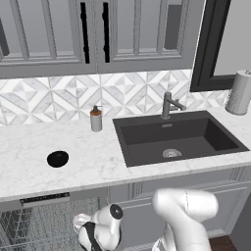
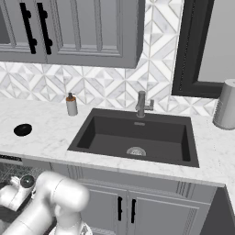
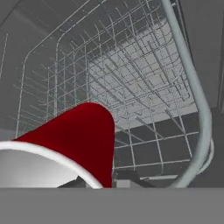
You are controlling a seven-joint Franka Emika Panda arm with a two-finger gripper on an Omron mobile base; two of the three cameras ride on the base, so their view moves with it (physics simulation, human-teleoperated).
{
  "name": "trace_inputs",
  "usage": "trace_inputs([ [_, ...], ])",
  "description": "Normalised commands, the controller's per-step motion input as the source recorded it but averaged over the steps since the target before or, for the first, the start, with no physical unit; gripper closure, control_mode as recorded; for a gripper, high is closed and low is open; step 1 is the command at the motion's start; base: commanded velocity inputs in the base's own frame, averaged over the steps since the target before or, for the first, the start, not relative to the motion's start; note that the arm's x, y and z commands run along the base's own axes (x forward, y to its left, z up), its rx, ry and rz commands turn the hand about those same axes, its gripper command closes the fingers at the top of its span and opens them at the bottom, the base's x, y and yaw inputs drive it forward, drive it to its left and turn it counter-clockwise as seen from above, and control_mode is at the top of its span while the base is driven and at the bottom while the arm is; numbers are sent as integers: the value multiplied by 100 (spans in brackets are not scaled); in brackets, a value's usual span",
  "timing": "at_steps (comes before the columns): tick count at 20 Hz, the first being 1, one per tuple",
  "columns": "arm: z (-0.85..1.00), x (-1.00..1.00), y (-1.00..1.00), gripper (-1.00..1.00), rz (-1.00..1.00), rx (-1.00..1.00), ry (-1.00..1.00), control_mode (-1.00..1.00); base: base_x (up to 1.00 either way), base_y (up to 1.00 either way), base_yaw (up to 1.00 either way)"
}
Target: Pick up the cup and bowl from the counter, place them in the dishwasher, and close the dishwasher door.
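The red cup (image 3: 74, 131) with its white rim lies close in front of the hand camera, and my gripper (image 1: 87, 236) is shut on it, low before the open dishwasher (image 1: 39, 223). The grey wire rack (image 3: 131, 74) spreads just beyond the cup. From the left base, a bit of the cup (image 1: 79, 221) shows beside the wrist. The black bowl (image 1: 58, 159) (image 2: 23, 130) sits on the white marble counter (image 1: 98, 162) (image 2: 50, 137), above the dishwasher's dark control strip (image 1: 44, 199). The dishwasher door is out of view below.
A grey soap dispenser (image 1: 96, 119) (image 2: 71, 104) stands left of the dark sink (image 1: 176, 139) (image 2: 137, 137), with the faucet (image 1: 167, 105) behind it. A paper towel roll (image 1: 240, 92) stands at the far right. Grey panelled cabinet doors (image 2: 126, 206) lie under the sink.
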Motion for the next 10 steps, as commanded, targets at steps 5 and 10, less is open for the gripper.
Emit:
trace_inputs([
  [5, -21, -72, 16, 100, 0, 0, 10, -100, 0, 0, 0],
  [10, -19, -100, 33, -100, 0, -2, -8, -100, 0, 0, 0],
])
